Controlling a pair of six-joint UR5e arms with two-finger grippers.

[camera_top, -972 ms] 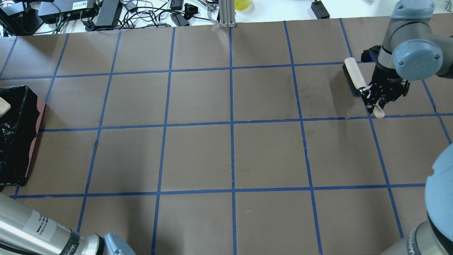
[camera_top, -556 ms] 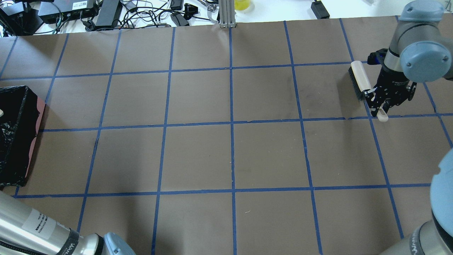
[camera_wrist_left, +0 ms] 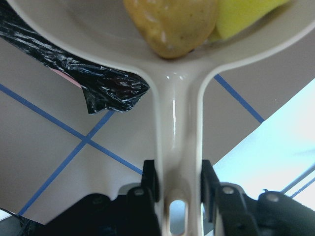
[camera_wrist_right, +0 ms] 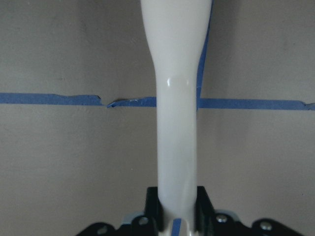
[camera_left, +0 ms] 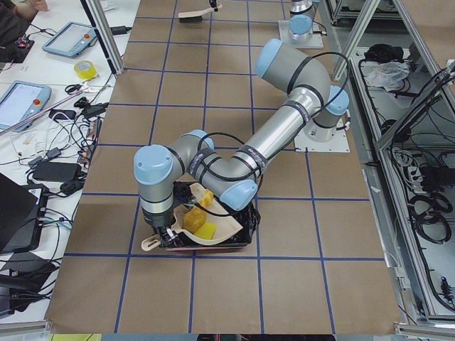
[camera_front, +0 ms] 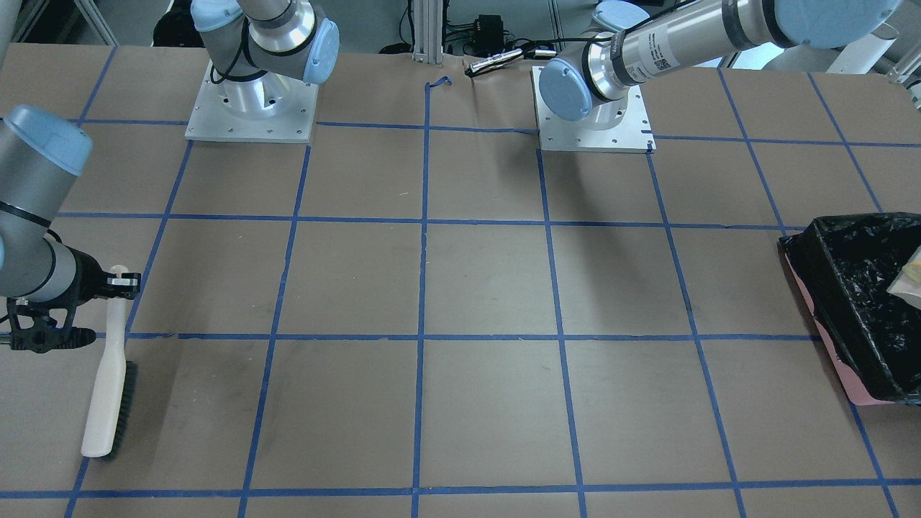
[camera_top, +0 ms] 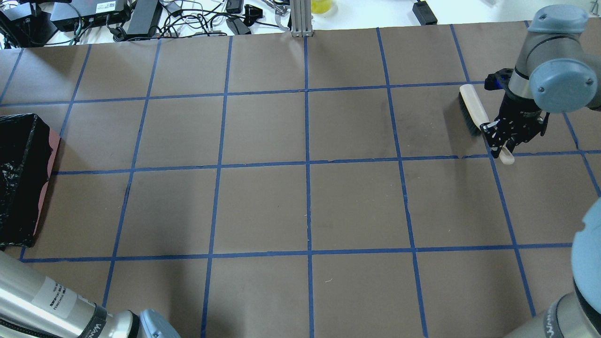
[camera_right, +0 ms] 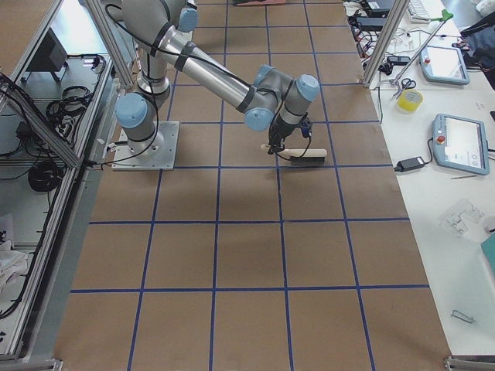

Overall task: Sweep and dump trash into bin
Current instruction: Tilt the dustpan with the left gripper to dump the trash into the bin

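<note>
I note the left end effector (camera_wrist_left: 178, 189) clamped on the dustpan (camera_wrist_left: 173, 103) handle, with the trash (camera_wrist_left: 170, 24) in the pan straight ahead along that handle, over the bin (camera_wrist_left: 110, 86), so I judge a forward tip dumps it; the right end effector (camera_wrist_right: 178, 209), gripping the brush (camera_wrist_right: 176, 98), is well apart.

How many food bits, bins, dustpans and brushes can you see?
food: 3 (pastry piece, brown lump, yellow wedge)
bin: 1
dustpan: 1
brush: 1
Total: 6
</note>
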